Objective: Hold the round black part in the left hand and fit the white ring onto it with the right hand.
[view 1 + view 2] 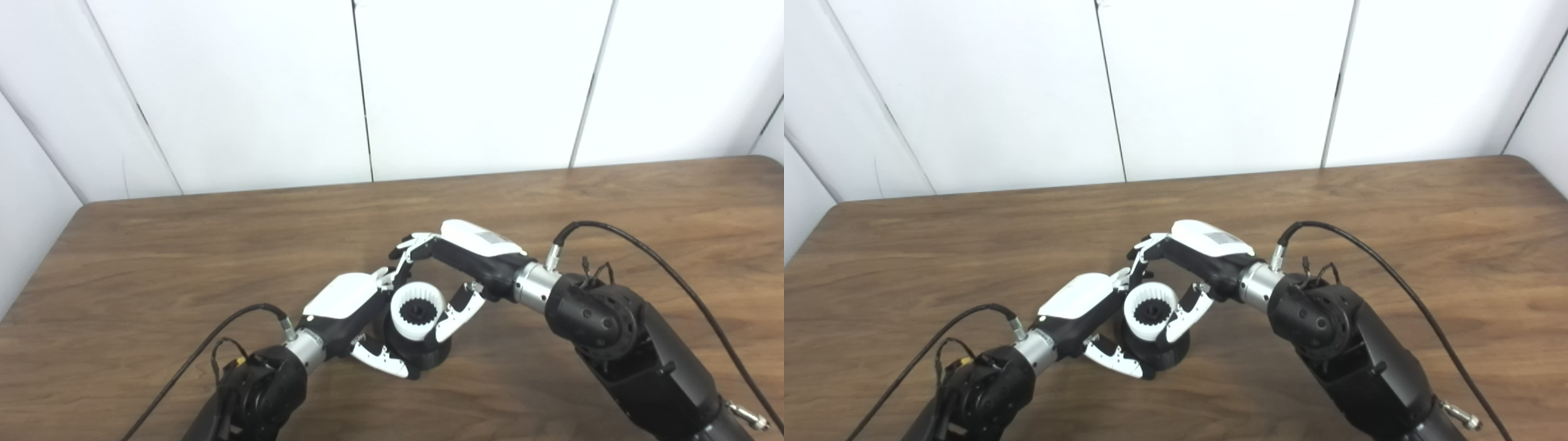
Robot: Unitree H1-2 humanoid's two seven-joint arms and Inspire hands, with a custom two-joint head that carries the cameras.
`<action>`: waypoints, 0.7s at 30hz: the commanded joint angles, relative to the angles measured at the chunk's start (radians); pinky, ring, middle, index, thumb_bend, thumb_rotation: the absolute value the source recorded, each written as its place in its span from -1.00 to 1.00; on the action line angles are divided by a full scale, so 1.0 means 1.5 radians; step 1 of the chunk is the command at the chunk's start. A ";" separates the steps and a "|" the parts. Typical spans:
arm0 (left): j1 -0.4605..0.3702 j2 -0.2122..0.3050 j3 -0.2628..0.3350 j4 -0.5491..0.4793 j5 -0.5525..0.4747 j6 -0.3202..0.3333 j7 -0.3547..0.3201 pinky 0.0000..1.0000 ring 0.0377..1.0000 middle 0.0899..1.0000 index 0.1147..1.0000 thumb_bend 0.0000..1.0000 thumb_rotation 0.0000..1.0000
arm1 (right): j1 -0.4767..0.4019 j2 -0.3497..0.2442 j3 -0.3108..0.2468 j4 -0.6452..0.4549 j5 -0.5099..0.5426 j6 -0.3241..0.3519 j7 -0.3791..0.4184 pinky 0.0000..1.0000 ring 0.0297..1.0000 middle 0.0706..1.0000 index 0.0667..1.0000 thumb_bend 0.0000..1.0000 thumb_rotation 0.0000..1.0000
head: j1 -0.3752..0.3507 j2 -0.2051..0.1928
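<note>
The left hand [352, 306] gripped the black part [422, 352], low over the counter [184, 257]. The ring [416, 309] sat on top, opening tilted toward the camera. Beyond, the right hand [456, 269] clasped the ring from its far right side.

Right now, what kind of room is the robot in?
Probably a robot test room or lab. There is only a bare wooden table against plain white wall panels, and cabled robot arms working on a white ring and a black part.
</note>
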 commanded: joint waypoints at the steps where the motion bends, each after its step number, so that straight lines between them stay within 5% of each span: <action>1: -0.015 0.005 0.000 -0.012 -0.001 0.008 -0.012 0.80 1.00 0.96 0.40 0.84 -0.17 | -0.005 -0.005 0.005 -0.012 0.003 -0.024 0.008 0.69 0.86 0.67 -0.09 0.05 -0.70 | 0.000 0.002; 21: -0.013 0.005 0.005 -0.027 -0.012 0.021 -0.017 0.77 1.00 0.96 0.41 0.85 -0.19 | 0.008 -0.001 -0.008 -0.006 0.014 -0.033 0.005 0.66 0.86 0.67 -0.09 0.05 -0.70 | 0.001 0.008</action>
